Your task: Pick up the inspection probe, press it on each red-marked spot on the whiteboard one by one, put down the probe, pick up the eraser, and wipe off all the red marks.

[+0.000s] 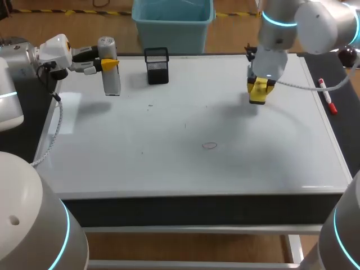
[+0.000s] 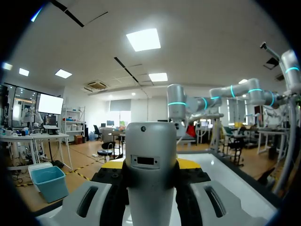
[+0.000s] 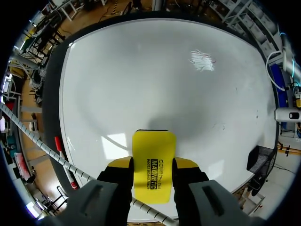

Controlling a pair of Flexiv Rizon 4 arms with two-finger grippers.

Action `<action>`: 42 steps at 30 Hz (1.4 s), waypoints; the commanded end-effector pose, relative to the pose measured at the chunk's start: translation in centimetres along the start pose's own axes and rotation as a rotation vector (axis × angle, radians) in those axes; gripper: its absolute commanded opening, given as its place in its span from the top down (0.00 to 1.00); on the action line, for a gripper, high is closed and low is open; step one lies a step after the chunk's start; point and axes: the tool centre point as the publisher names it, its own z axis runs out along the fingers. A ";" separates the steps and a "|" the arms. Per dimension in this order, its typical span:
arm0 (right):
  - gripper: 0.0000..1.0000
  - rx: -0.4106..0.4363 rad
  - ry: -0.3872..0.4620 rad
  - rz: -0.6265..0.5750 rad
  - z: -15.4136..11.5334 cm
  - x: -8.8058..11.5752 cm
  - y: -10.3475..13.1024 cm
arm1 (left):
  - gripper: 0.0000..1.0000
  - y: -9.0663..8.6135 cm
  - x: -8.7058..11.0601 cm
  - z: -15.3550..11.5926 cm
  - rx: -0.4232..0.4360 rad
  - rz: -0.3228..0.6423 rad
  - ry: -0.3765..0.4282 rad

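The left gripper (image 1: 110,64) is held sideways over the far left corner of the whiteboard (image 1: 169,169). Its fingers pinch the grey probe (image 1: 109,70) from both sides, about halfway up. The probe stands upright with its lower end clear of the board. Near it, further along the far edge, stands a black mesh holder (image 1: 156,66).

The right gripper (image 1: 258,85) points down over the far right part of the board. Its fingers are pressed onto the yellow eraser (image 3: 153,165), one on each long side. The eraser juts out past the yellow tips, and its shadow falls on the board just ahead. It is held clear of the surface. Well ahead of it, toward the middle of the board, is a faint smudge (image 3: 202,60) with a trace of red (from the head view it is only a thin oval outline). A red marker (image 1: 327,97) lies on the dark strip beside the board's right edge.
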 end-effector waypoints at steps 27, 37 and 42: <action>1.00 0.001 0.001 0.068 -2.5 9.0 -3.5 | 1.00 -0.1 0.0 0.0 -0.001 -0.001 -0.001; 1.00 0.001 0.001 0.068 -2.5 9.0 -3.5 | 1.00 -0.1 0.0 0.0 -0.001 -0.001 -0.001; 1.00 0.001 0.001 0.068 -2.5 9.0 -3.5 | 1.00 -0.1 0.0 0.0 -0.001 -0.001 -0.001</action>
